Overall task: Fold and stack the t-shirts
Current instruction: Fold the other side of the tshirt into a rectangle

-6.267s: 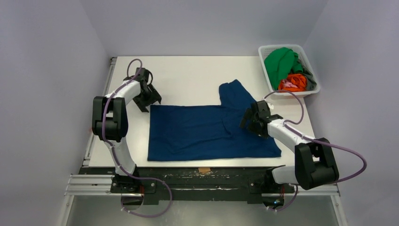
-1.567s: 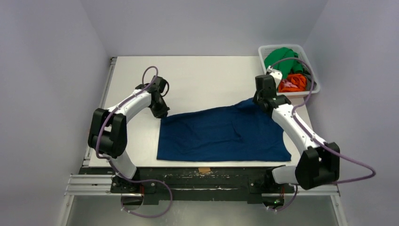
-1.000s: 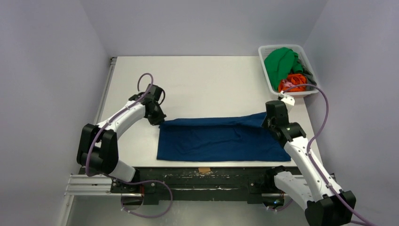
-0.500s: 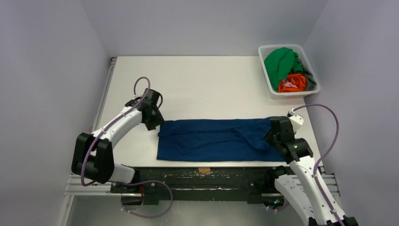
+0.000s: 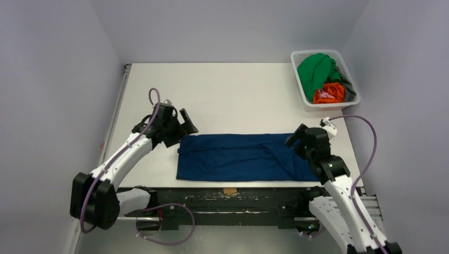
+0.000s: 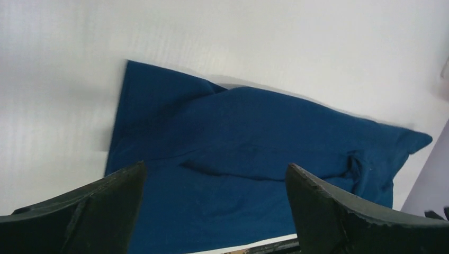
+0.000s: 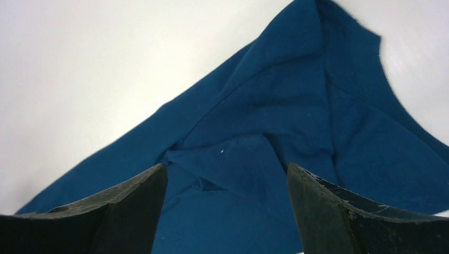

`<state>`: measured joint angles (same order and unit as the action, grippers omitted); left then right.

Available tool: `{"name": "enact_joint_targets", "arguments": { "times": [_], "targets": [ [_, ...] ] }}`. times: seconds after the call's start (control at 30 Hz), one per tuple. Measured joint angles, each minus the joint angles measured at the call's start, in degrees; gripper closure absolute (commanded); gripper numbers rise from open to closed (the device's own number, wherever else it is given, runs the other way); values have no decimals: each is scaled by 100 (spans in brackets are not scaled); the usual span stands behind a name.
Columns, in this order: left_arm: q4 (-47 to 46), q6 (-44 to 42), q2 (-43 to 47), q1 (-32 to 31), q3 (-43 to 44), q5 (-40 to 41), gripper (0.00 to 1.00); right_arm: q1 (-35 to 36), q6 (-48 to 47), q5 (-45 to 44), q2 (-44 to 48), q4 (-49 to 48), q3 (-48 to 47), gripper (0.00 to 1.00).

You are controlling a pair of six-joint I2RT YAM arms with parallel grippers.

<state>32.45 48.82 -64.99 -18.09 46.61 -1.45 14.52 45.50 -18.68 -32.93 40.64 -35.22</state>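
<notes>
The navy blue t-shirt (image 5: 238, 156) lies folded into a long band near the table's front edge; its print is hidden. It shows in the left wrist view (image 6: 254, 169) and the right wrist view (image 7: 275, 137). My left gripper (image 5: 184, 123) is open and empty, just above the band's left end. My right gripper (image 5: 297, 138) is open and empty, over the band's right end. The green t-shirt (image 5: 314, 69), the orange one (image 5: 328, 93) and a bit of dark grey cloth (image 5: 347, 84) lie in the basket.
The white slotted basket (image 5: 353, 100) stands at the table's far right corner. The white table top (image 5: 233, 95) stretches behind the folded shirt. A small tan tape mark (image 5: 230, 190) sits at the front edge.
Both grippers carried the shirt's far edge toward the front, folding it into a band. They have since let go, opened and lifted off its ends.
</notes>
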Motion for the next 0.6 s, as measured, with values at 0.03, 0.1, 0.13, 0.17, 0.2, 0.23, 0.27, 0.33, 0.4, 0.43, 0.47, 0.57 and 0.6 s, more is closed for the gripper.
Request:
{"name": "enact_joint_targets", "arguments": {
  "times": [0.03, 0.1, 0.13, 0.17, 0.2, 0.23, 0.27, 0.33, 0.4, 0.43, 0.47, 0.57, 0.6],
  "targets": [
    [-264, -20, -332, -44, 11, -278, 0, 0, -22, 85, -358, -160, 22, 18],
    [-522, -52, -914, -155, 66, -597, 0, 0, -105, 216, -1069, -442, 20, 18],
    [-629, -68, -1246, -240, 111, -730, 0, 0, -175, 267, -1440, -590, 20, 18],
    [-721, -101, -1554, -321, 151, -844, 0, 0, -247, 282, -1834, -721, 20, 18],
    [-785, -122, -1770, -376, 175, -916, 0, 0, -291, 280, -2103, -804, 20, 18],
    [-837, -153, -1996, -433, 199, -997, 0, -7, -330, 267, -2400, -887, 20, 18],
    [-876, -179, -2212, -481, 225, -1071, 0, -22, -356, 267, -2634, -949, 20, 18],
    [-835, -205, -2465, -494, 326, -1128, 0, -79, -407, 278, -2977, -1069, 20, 19],
    [-839, -240, -2533, -492, 431, -1045, 0, -140, -446, 310, -3182, -1207, 22, 21],
    [-815, -254, -2559, -492, 459, -1010, 0, -155, -461, 328, -3259, -1285, 22, 22],
    [-802, -258, -2566, -492, 463, -988, 0, -170, -472, 350, -3324, -1360, 28, 23],
    [-793, -278, -2564, -494, 463, -944, 0, -186, -529, 610, -3421, -1591, 136, 24],
    [-789, -280, -2564, -494, 463, -933, 0, -186, -551, 680, -3421, -1633, 184, 25]
  ]
}}
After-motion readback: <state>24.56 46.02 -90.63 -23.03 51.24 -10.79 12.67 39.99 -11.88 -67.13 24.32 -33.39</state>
